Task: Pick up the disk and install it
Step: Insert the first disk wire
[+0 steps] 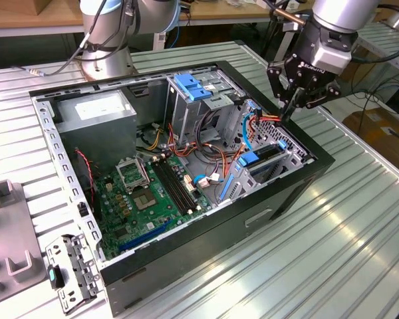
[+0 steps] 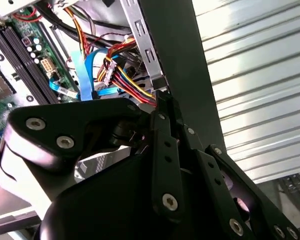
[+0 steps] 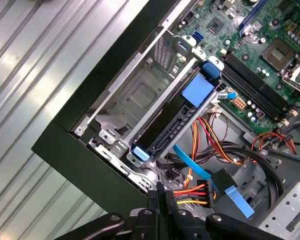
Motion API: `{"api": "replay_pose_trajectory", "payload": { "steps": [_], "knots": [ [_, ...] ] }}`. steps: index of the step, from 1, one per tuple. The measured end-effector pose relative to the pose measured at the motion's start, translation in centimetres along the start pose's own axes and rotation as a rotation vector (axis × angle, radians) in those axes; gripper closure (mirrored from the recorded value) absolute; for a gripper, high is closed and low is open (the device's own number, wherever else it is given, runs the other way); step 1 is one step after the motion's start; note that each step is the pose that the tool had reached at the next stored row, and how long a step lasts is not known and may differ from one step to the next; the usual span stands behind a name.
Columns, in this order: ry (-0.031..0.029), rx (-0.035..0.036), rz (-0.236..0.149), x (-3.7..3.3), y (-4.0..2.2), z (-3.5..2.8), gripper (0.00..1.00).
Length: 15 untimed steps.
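Ribbed metal desk (image 1: 359, 219) under one open computer case (image 1: 279, 199). One disk (image 3: 175, 117): dark slab in bright blue carrier, curved end tabs, seated in the drive bay at the case's 4 o'clock corner. One gripper (image 1: 291, 109) just above there, jaws pinched on the orange and red power cable.

The open computer case (image 1: 186, 219) lies on the bench (image 1: 332, 239), near its middle. The disk (image 1: 263, 159) sits in the drive bay (image 1: 279, 163) inside the case, at the case's end toward the exterior view's right. The gripper (image 1: 289, 109) hangs just above that end, over the cables (image 1: 266, 118). The motherboard (image 1: 149, 193) lies on the case floor, toward the exterior view's left of the disk. A bracket (image 1: 70, 272) lies on the bench beside the case's near left corner.
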<state>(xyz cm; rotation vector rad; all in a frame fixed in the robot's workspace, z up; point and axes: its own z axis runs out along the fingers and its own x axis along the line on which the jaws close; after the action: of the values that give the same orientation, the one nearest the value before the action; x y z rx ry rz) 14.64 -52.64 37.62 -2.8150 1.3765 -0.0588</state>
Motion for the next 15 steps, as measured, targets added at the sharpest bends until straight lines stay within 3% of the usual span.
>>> {"api": "replay_pose_trajectory", "payload": {
  "steps": [7, 9, 15],
  "knots": [
    [0.0032, -0.0041, 0.132, -0.01, 0.01, 0.44, 0.84],
    [0.0045, -0.0058, 0.189, -0.01, 0.01, 0.55, 0.84],
    [0.0066, -0.0086, 0.279, -0.02, 0.02, 0.68, 0.84]
  ]
}}
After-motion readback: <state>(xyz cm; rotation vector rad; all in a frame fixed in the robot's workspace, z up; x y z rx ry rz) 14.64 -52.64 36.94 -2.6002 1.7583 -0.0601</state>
